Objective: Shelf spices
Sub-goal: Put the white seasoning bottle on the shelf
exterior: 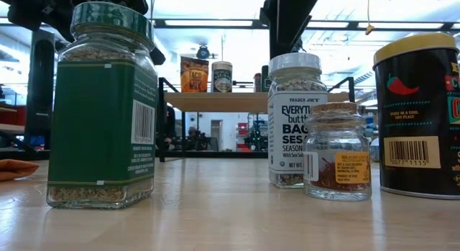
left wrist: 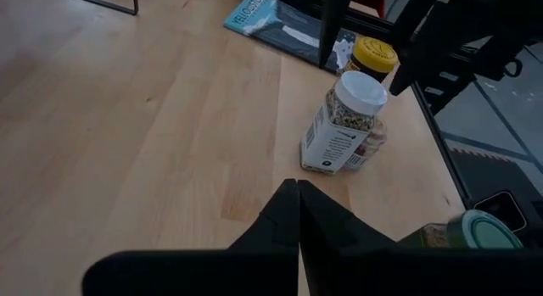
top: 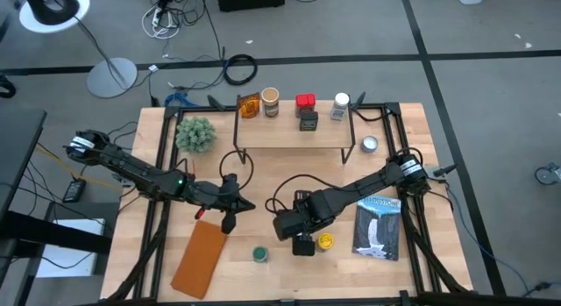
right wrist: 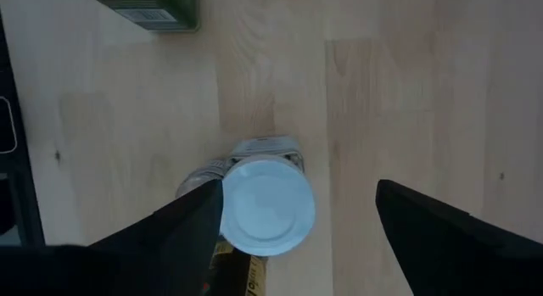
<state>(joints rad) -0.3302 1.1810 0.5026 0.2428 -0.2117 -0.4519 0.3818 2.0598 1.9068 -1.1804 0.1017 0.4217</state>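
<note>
The shelf (top: 294,135) stands at the table's far middle and carries an amber packet (top: 248,105), a tan-lidded jar (top: 270,101), a red tin (top: 305,101), a black box (top: 308,120) and a white-lidded jar (top: 340,107). Near the table's front edge stand another white-lidded jar (right wrist: 267,205), a small cork-topped jar (exterior: 338,150), a yellow-lidded black tin (exterior: 420,114) and a green-lidded jar (exterior: 100,107). My right gripper (right wrist: 299,194) is open, pointing down over the front white-lidded jar, one finger on each side of its lid. My left gripper (left wrist: 297,211) is shut, hovering left of that group. My right gripper comes from above with its fingers astride the white lid (right wrist: 254,190). One finger (right wrist: 199,220) sits right at the lid's rim, and I cannot tell whether it touches. The other finger (right wrist: 424,224) stands well clear. The jar stands upright on the table.
A blue-and-white flat packet (top: 379,225) lies right of the jars, and a silver round tin (top: 369,145) sits beside the shelf's right leg. A brown flat pad (top: 202,258) lies front left. A green plant ball (top: 195,133) sits left of the shelf. Bare wood stretches below the shelf.
</note>
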